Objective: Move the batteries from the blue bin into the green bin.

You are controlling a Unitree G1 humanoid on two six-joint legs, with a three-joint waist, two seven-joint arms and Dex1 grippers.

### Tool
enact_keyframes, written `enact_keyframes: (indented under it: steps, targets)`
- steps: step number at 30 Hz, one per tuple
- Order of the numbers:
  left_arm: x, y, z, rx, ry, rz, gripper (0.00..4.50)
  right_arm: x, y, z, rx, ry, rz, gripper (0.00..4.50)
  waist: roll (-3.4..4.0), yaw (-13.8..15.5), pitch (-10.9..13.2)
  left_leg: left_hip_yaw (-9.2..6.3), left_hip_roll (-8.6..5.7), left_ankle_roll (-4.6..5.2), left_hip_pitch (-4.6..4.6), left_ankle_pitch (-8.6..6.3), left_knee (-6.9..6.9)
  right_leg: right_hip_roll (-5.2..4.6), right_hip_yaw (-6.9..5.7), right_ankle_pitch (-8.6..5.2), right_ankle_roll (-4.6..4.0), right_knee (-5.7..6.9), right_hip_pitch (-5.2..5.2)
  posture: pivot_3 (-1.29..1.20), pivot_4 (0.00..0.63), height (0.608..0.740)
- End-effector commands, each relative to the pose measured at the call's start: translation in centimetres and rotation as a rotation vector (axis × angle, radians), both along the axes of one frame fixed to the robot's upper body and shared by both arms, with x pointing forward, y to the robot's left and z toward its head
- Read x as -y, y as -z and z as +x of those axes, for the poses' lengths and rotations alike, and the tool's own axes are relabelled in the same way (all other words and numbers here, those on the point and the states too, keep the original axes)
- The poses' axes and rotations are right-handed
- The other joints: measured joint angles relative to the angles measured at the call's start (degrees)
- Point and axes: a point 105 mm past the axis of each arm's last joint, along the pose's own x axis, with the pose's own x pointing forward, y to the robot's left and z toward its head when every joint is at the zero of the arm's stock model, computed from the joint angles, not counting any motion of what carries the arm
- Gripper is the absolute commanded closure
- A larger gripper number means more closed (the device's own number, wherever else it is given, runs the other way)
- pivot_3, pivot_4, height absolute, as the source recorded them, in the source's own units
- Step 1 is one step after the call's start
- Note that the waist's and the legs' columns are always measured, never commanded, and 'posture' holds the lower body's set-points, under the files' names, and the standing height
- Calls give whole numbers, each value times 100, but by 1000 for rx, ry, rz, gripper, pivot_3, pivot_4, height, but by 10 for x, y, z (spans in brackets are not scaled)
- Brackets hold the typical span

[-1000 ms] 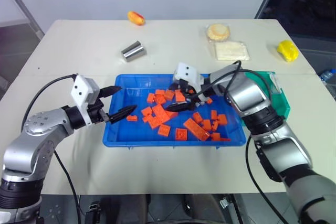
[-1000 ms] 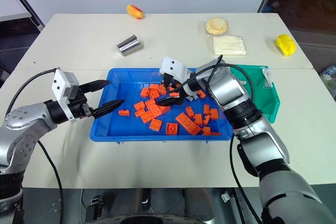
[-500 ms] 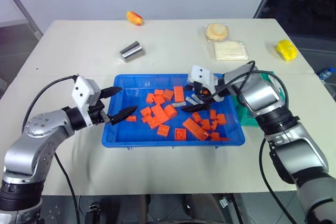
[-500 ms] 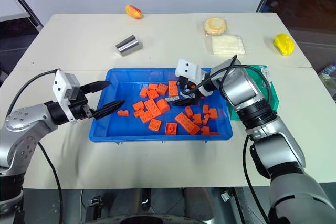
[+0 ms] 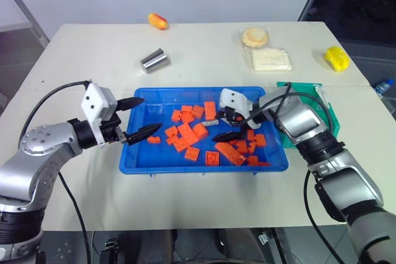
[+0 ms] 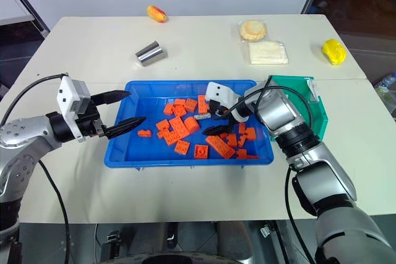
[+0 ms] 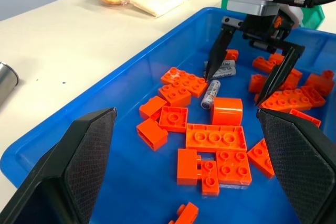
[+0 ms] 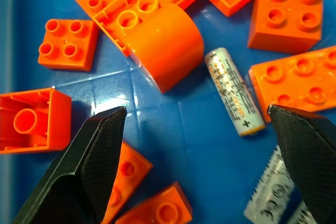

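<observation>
The blue bin [image 5: 185, 169] holds many orange blocks [image 5: 185, 135] and the batteries. One battery [image 8: 233, 92] lies flat on the bin floor beside a rounded orange block [image 8: 165, 43]. Two more batteries [image 7: 227, 69] lie just to the right of it. My right gripper [image 5: 224, 127] hangs open low over the bin's middle, its fingers standing either side of the lone battery [image 7: 211, 94] and holding nothing. At the bin's left rim, my left gripper [image 5: 141, 117] is open and empty. The green bin [image 5: 328, 112] stands against the blue bin's right end, partly hidden by my right arm.
On the far half of the table there are a shiny metal can [image 5: 154, 60], an orange-yellow fruit [image 5: 159, 21], a wrapped bun [image 5: 256, 37], a white packet [image 5: 272, 60] and a yellow object [image 5: 338, 59]. Orange blocks crowd the batteries.
My right gripper has sunk closer to the bin floor and shifted slightly toward the green bin, staying open. Some orange blocks have shifted, and batteries now lie uncovered. The left gripper has stayed where it was.
</observation>
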Motion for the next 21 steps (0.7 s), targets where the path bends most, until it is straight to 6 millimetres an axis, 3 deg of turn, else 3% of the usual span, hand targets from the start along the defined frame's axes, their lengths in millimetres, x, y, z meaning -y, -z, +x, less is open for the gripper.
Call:
enact_keyframes:
  steps: [1, 11, 17, 19, 21]
  targets:
    - [2, -10, -3, 43, 6, -1, 0, -3, 1, -2, -20, -16, 5, 80, 0, 0, 0, 0, 0, 0, 0, 0, 0, 0, 0, 0, 0, 0, 0, 0, 150, 740]
    - [2, -9, -4, 44, 5, -6, 0, -14, 7, -7, -36, -54, 0, 80, 0, 0, 0, -1, 0, 0, 0, 0, 0, 0, 0, 0, 0, 0, 0, 0, 150, 740]
    - [4, -10, -6, 39, 21, -7, 0, -9, 13, 7, -13, -8, -28, 80, -1, -2, 0, -1, 0, 0, 1, 0, 0, 1, 0, 0, 0, 0, 1, 0, 150, 740]
    - [4, -10, -7, 37, 25, -6, 0, -7, 15, 10, -3, -3, -42, 587, -2, -2, -1, -1, 0, 0, 1, 0, 1, 1, 0, 0, 0, 0, 2, 0, 150, 740]
    - [4, -10, -8, 34, 27, -6, 0, -7, 16, 11, -1, -6, -47, 1399, -2, -2, -1, 0, 0, 0, 1, 0, 2, -1, 0, 0, 0, 0, 3, 0, 150, 740]
